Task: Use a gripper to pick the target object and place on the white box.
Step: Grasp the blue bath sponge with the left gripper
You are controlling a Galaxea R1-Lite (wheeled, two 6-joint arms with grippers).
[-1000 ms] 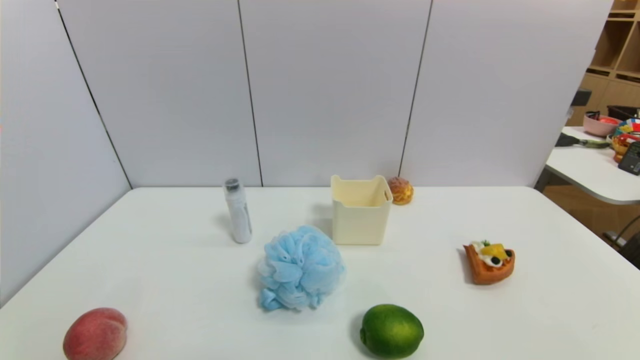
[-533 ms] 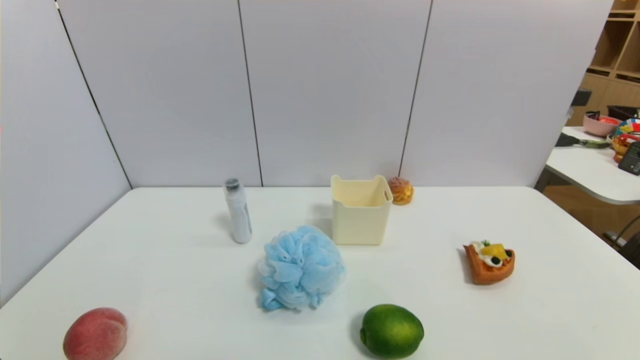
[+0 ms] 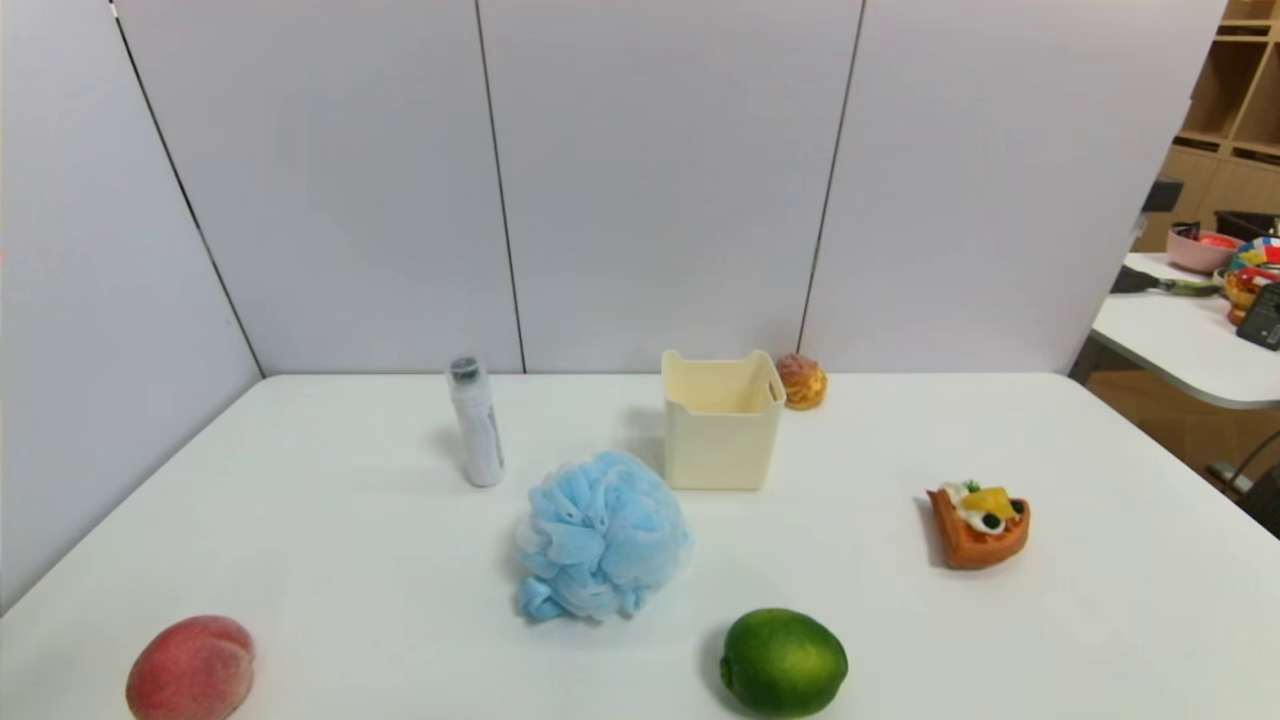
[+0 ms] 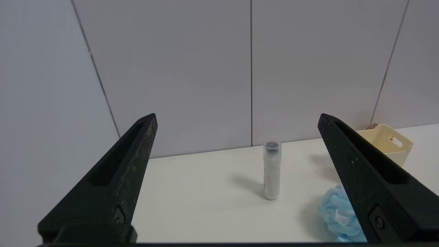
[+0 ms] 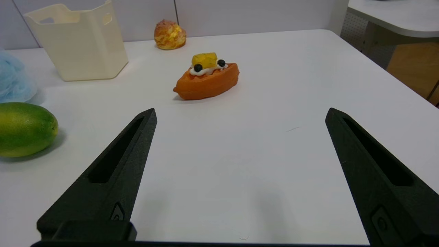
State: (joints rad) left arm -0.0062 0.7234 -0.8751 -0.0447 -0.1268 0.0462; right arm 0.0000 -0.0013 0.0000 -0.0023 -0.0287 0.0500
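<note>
Grey partition panels [image 3: 660, 180] close off the back and left of the workspace; wooden shelving [image 3: 1240, 90] and a second table with clutter [image 3: 1190, 340] show at far right. White table [image 3: 300, 520] fills the lower head view.

Blue bath pouf [image 3: 600, 535] sits near table centre, resting on the surface, just in front and to the left of the white box [image 3: 722, 440]; the two look close but whether they touch cannot be told. White box upright, open top, nothing visible inside, standing near the back edge.

Lime [image 3: 783, 662] at the front edge, right of the pouf and apart from it. Peach [image 3: 190, 667] at front left corner, well apart from everything. Waffle slice with fruit topping [image 3: 978, 525] on the right side. White bottle [image 3: 476, 422] upright, left of the box, behind the pouf. Cream puff [image 3: 802, 381] just behind the box's right rear corner.

Neither arm appears in the head view. Left gripper [image 4: 236, 120]: fingers spread wide, nothing between them, aimed toward the bottle, pouf at the edge of its view. Right gripper [image 5: 240, 115]: fingers spread wide, nothing held, low over bare table on the right side, waffle slice ahead of it.
</note>
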